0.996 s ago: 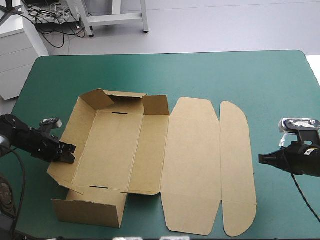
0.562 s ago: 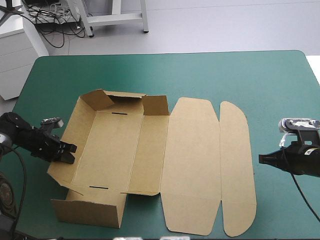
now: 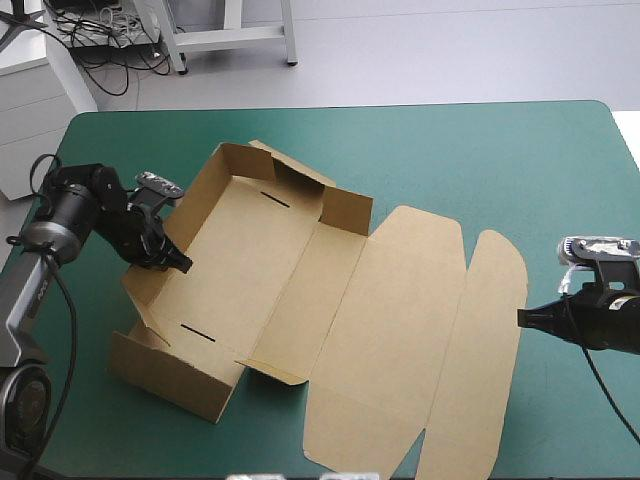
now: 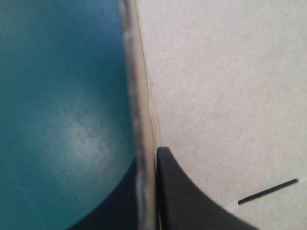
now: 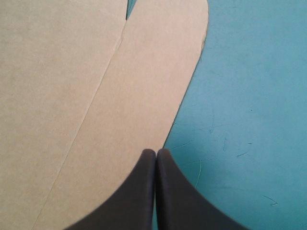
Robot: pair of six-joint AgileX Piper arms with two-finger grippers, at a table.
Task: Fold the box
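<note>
Gripping the left wall of the box (image 3: 250, 270), the left gripper (image 3: 178, 262) is turning the box clockwise on the table; the right gripper (image 3: 525, 318), fingers pressed together and empty, hovers beside the box. Next: keep turning the box clockwise by that wall.

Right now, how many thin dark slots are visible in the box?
2: the far slot by the raised far wall of the box, the near slot by its near wall. Others may be hidden.

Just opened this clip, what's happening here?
The left end effector is shut on the left wall of the brown box, which lies at a slant on the teal-green table. The box's end walls stand partly raised and the lid lies flat. The right end effector is shut and empty, by the edge of the lid's rounded flap.
</note>
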